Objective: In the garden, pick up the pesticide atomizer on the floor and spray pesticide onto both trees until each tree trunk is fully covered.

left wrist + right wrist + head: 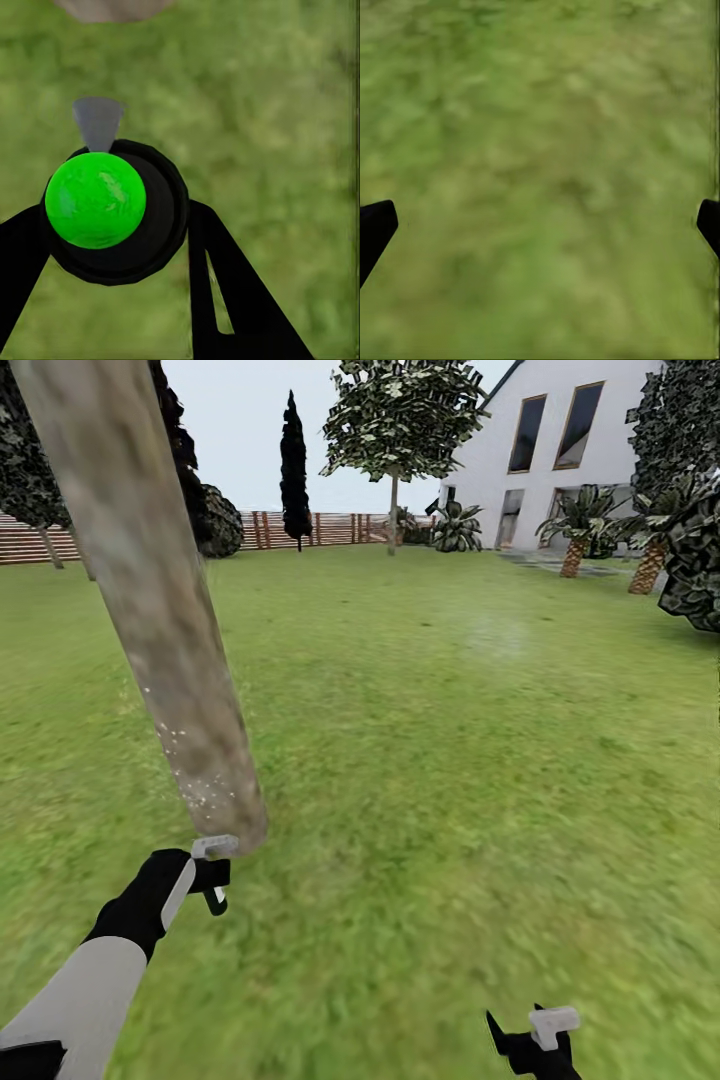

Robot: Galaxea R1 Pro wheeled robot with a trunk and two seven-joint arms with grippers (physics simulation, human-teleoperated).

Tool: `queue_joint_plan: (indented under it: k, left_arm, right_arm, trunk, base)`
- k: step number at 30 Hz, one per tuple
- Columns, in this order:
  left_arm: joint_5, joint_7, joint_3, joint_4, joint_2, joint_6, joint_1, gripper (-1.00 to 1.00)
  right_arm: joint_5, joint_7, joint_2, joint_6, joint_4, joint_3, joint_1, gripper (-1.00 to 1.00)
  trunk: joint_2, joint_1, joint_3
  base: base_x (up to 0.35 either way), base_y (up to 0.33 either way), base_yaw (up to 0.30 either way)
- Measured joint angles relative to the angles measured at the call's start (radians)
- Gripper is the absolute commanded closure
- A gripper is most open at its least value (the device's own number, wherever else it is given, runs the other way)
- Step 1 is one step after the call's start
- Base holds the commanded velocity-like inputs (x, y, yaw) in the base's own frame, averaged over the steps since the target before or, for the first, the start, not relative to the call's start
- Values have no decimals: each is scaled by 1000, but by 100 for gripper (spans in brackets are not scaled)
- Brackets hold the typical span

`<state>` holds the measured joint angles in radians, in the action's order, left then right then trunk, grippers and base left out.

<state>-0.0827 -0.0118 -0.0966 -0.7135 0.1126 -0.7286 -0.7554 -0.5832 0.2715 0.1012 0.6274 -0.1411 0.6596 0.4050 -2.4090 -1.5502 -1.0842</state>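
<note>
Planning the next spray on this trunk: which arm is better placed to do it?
Left. Its hand already holds the atomizer right at the base of the tree trunk, where whitish pesticide specks show. The right hand hangs open over grass, well away from the trunk.

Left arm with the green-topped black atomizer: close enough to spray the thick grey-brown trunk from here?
Probably yes. The left gripper holds the green-topped black atomizer right by the base of the thick grey-brown trunk, nothing between them; whitish specks already dot the bark.

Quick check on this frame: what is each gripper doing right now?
Left gripper: shut on the black pesticide atomizer with a bright green round cap.
Right gripper: open, nothing between its fingers, green grass below.
</note>
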Motion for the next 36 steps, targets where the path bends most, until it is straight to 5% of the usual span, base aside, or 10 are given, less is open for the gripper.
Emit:
queue_joint_plan:
  k: [36]
  left_arm:
    - [0,0,-1,0,-7,2,0,100]
  right_arm:
    - [-1,0,0,0,1,0,0,-100]
  trunk:
    - [0,0,0]
  base:
    - [149,-252,169]
